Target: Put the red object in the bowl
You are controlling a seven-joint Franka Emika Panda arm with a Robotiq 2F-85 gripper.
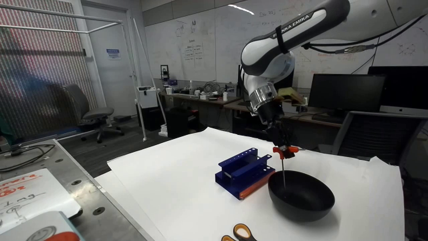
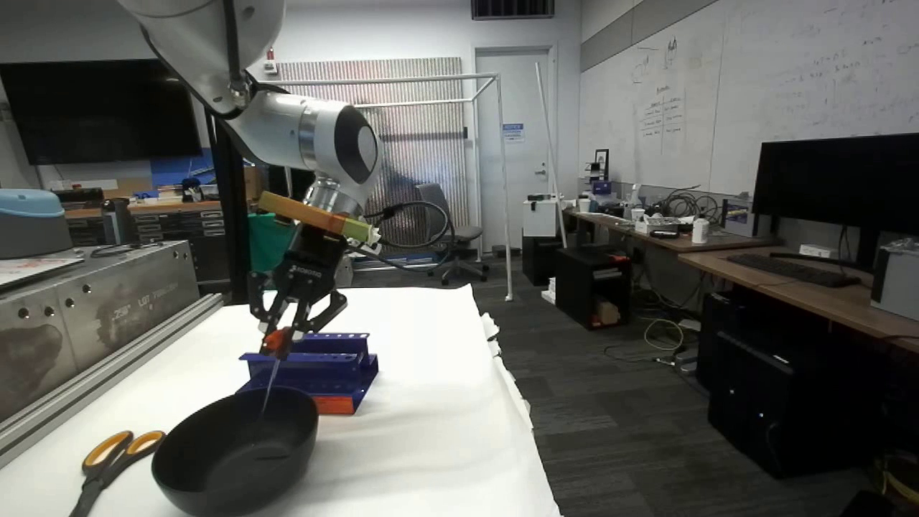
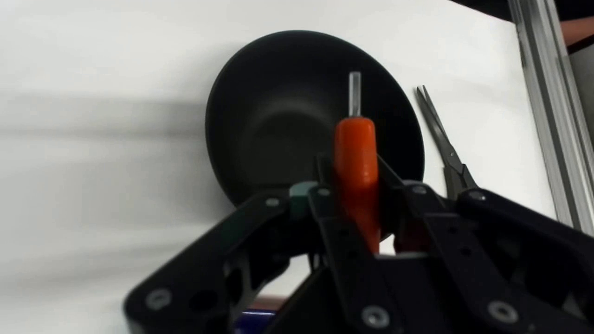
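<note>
The red object, a red-orange handle point(image 1: 278, 152) with a long thin stem, is held in my gripper. In an exterior view the gripper point(image 1: 286, 150) is above the near-block rim of the bowl, and the stem points down into the bowl. The black bowl point(image 1: 301, 214) stands on the white table cover. The red handle point(image 2: 275, 339), gripper point(image 2: 277, 345) and bowl point(image 2: 230, 474) also show in an exterior view. In the wrist view the handle point(image 3: 356, 148) sits between the fingers of the gripper point(image 3: 353, 185), over the bowl point(image 3: 283, 148). I cannot tell whether the stem touches the bowl.
A blue ridged block point(image 1: 245, 172) with an orange edge stands right beside the bowl; it also shows in an exterior view point(image 2: 309, 373). Scissors point(image 2: 115, 459) with orange-lined handles lie on the bowl's other side, also in the wrist view point(image 3: 448, 150). A metal rail point(image 3: 550, 111) runs along the table edge.
</note>
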